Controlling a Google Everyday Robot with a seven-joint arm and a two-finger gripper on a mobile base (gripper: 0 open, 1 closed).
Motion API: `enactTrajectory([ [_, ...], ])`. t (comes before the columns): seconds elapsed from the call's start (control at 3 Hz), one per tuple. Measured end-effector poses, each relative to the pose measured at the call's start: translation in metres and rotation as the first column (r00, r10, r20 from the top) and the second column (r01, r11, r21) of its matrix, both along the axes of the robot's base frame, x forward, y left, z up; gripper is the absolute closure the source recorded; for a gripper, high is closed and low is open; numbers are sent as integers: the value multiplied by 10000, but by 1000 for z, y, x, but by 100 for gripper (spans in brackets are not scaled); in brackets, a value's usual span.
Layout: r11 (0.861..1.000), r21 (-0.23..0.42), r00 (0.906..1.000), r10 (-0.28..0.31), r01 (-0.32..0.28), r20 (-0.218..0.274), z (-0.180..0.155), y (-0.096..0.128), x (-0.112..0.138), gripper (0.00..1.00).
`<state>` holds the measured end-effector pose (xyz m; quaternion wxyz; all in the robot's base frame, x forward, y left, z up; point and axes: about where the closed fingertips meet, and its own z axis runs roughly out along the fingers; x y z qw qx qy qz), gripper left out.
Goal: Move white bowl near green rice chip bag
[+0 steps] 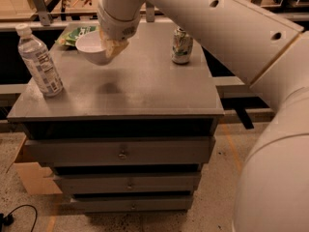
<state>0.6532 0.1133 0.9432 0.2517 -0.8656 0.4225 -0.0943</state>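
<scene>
Holding white bowl (90,47) by its right rim in the pincer (114,46), above the surface (149,86) (shadow beneath), just before green rice chip bag (66,36), far left.

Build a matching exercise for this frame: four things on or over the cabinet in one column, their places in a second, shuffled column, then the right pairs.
Things
1. white bowl
2. green rice chip bag
3. soda can
4. water bottle

Places
A. upright toward the back right
B. flat at the back left corner, partly hidden behind the bowl
C. upright by the left edge
D. held off the tabletop by the gripper, at the back left

Pairs: 1-D, 2-B, 3-A, 4-C
</scene>
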Motion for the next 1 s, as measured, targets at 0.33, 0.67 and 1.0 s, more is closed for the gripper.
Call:
enactTrajectory([
  [0.33, 9980, 607, 9998, 187, -183, -66, 5, 1, 15, 100],
  [0.67, 9971, 727, 9997, 233, -228, -64, 8, 3, 16, 100],
  [1.0, 9986, 371, 9993, -380, 380, 6, -9, -14, 25, 100],
])
